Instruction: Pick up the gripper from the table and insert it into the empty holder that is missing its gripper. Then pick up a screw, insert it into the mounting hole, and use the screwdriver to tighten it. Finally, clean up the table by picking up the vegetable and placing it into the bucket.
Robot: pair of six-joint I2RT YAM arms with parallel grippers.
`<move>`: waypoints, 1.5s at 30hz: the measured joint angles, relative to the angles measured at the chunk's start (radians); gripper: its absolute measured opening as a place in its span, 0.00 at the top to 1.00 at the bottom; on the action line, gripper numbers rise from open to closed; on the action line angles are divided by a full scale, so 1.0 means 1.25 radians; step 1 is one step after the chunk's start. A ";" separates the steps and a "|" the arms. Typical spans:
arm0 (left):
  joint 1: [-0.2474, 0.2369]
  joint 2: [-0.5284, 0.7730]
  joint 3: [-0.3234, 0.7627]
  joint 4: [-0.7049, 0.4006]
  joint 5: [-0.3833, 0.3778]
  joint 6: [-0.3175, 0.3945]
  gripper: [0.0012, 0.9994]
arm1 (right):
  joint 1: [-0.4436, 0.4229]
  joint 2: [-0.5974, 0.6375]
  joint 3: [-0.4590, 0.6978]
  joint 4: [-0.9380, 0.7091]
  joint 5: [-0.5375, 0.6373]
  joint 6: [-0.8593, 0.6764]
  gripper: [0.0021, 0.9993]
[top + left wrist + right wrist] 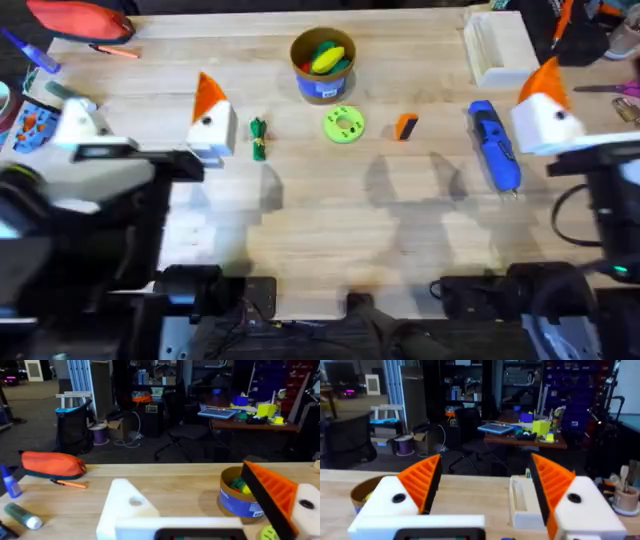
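The blue screwdriver (495,146) lies flat just beside my right gripper (485,467), the orange gripper block (405,126) farther inward. The dark-green vegetable (258,138) lies by my left gripper (182,475), the bucket (323,65) upright beyond.

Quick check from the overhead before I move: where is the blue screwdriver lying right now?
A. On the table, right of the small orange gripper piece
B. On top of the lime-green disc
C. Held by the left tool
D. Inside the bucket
A: the screwdriver lies flat on the table, to the right of the gripper piece, apart from the bucket.
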 joint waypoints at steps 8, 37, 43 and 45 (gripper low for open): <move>0.000 0.251 0.263 -0.163 -0.020 0.027 0.01 | 0.000 0.164 0.215 -0.185 -0.003 0.000 0.01; 0.000 0.881 0.671 -0.675 -0.022 0.036 0.01 | 0.001 0.773 0.710 -0.795 -0.003 0.000 0.01; 0.000 0.881 0.671 -0.675 -0.021 0.036 0.01 | 0.001 0.773 0.710 -0.806 -0.003 0.000 0.01; 0.000 0.881 0.671 -0.675 -0.015 0.034 0.01 | 0.001 0.773 0.710 -0.816 -0.003 0.000 0.01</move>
